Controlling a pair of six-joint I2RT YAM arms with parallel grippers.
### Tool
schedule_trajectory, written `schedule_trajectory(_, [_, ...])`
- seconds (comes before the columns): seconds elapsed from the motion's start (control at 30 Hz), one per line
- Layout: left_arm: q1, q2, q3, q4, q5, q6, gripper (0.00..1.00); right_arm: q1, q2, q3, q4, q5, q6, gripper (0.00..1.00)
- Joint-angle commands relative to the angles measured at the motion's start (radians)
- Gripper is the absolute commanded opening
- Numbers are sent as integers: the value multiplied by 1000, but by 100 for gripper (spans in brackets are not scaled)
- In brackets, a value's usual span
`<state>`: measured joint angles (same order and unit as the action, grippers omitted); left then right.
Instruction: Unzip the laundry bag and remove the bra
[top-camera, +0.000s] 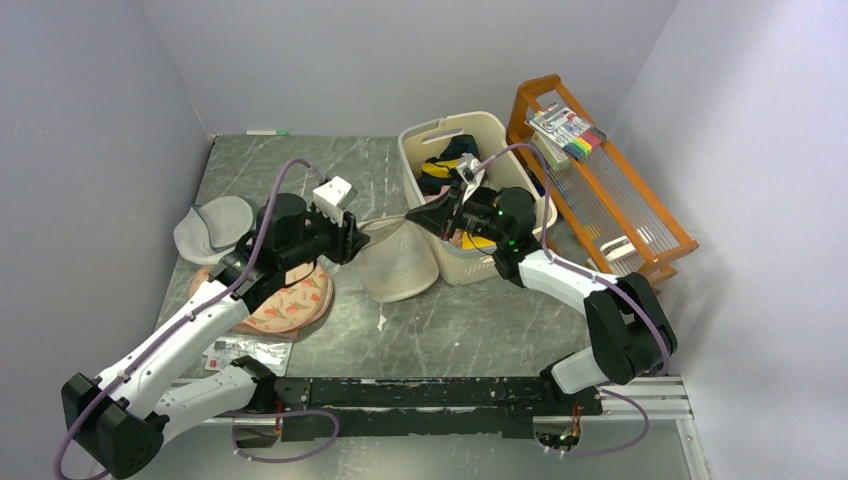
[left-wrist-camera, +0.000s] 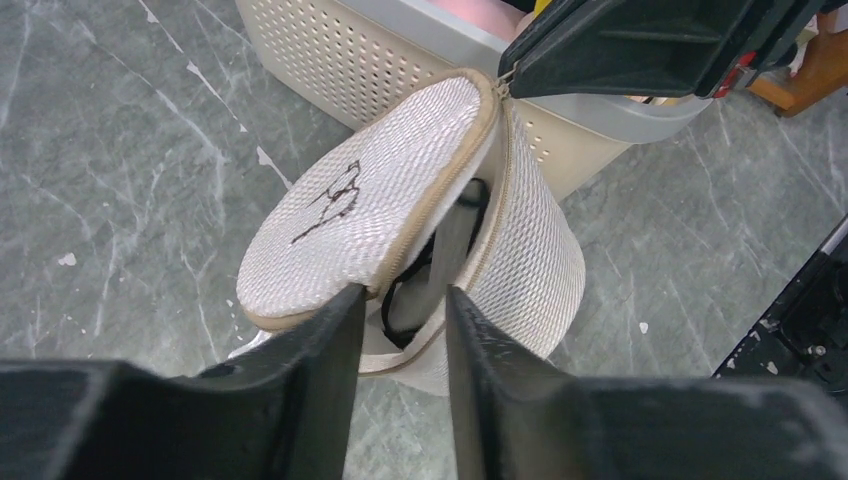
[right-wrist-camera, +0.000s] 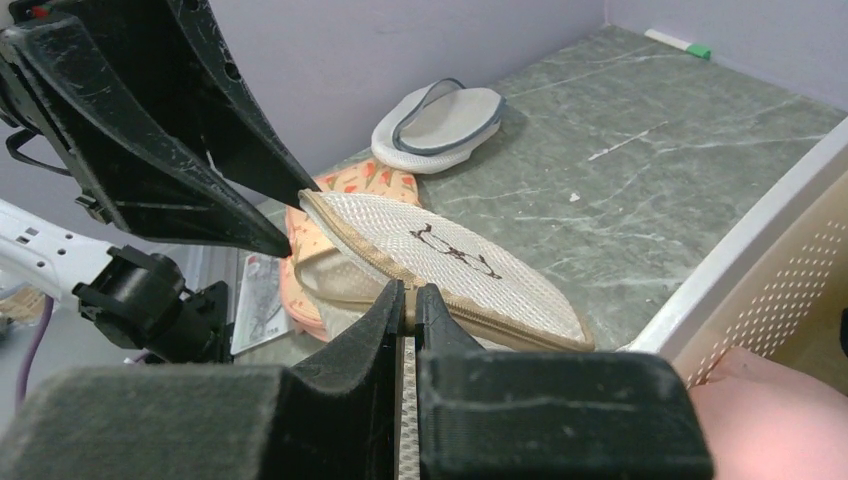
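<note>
- The laundry bag (left-wrist-camera: 350, 210) is being held up on its edge between the two arms, just beside the cream basket (left-wrist-camera: 330, 50). I cannot tell if its bottom is touching the desk (left-wrist-camera: 120, 150).
- The right gripper (right-wrist-camera: 408, 300) is squeezing tight on the bag's tan rim at the top, right by the zip. I think it is doing this so the soft bag is not flopping down and the hole is facing the other arm.
- The left gripper (left-wrist-camera: 402, 292) is standing open. The low edge of the bag is sitting between its two fingers, but they are not pinching it.
- The zip is partly undone, so the round lid is gaping away from the rest of the bag like a mouth.
- A thin dark strap (left-wrist-camera: 392, 305) is peeking out of that gap. The bra is hiding inside the bag, and I am seeing a bit of its grey and black cloth.
- I am guessing the gap is big enough now, and the open gripper is getting ready to reach in for the strap. It could be pinching the mesh by mistake, because mesh and strap are lying so close.
- A pink bag (top-camera: 290, 305) and a grey bag (top-camera: 215, 228) are lying on the desk to the left, away from the job.
</note>
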<state>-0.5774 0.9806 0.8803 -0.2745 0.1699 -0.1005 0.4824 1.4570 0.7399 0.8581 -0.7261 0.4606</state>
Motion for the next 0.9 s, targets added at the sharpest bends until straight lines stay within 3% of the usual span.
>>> schedule_trajectory(0.0, [7, -29, -2, 38, 30, 7, 52, 19, 20, 60, -29, -27, -8, 0])
schedule_trajectory(0.17, [7, -45, -8, 45, 9, 4, 63, 55, 26, 80, -63, -33, -37, 0])
schedule_trajectory(0.67, [8, -204, -61, 93, -183, -24, 68, 124, 26, 127, -202, 24, -162, 0])
schedule_trajectory(0.87, [8, -192, -62, 96, -152, -20, 70, 125, 22, 133, -217, 29, -167, 0])
